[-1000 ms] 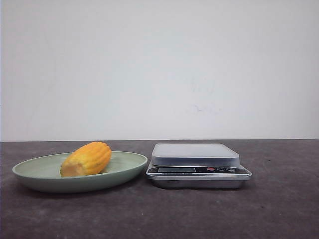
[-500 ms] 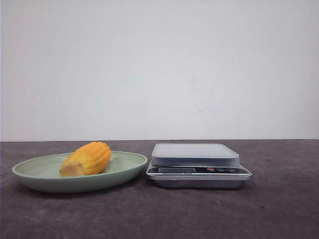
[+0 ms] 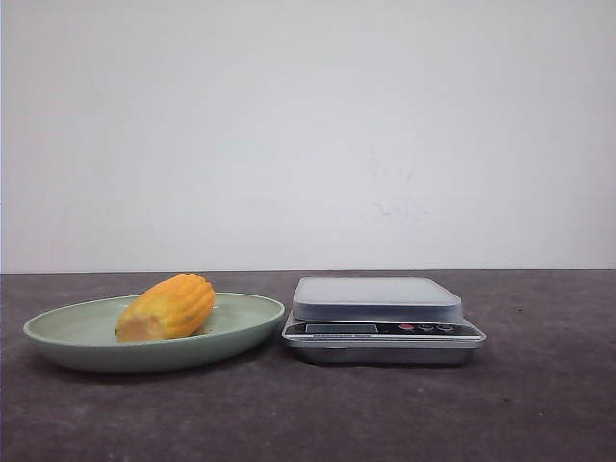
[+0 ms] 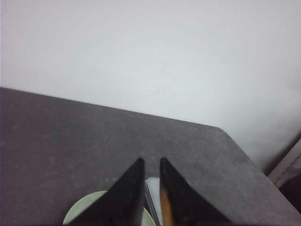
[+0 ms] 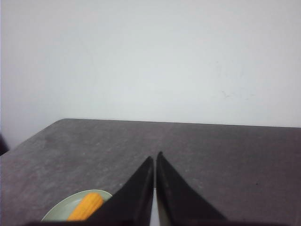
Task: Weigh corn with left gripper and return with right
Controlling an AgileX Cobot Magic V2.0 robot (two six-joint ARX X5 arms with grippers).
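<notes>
Corn lying on its side in pale green plate, on left part of dark table; paler cut end toward camera and left, rounded end up and to right. Untouched, nothing near it in front view. Seen again from right wrist, low in plate, off to one side of fingers.

Kitchen scale just right of plate, rims nearly touching; flat grey platform bare, dark display strip and small buttons facing camera. Sliver of scale visible between left fingers, plate rim just beside it.

Neither arm visible in front view. Left gripper held high and back from table, angled forward and slightly down over plate and scale; black tapered fingers a narrow gap apart, gripping nothing, orange glint along inner edge of one. Right gripper likewise raised, pointing out across table toward white wall; fingers almost together, only a thin slit between tips, nothing held.
</notes>
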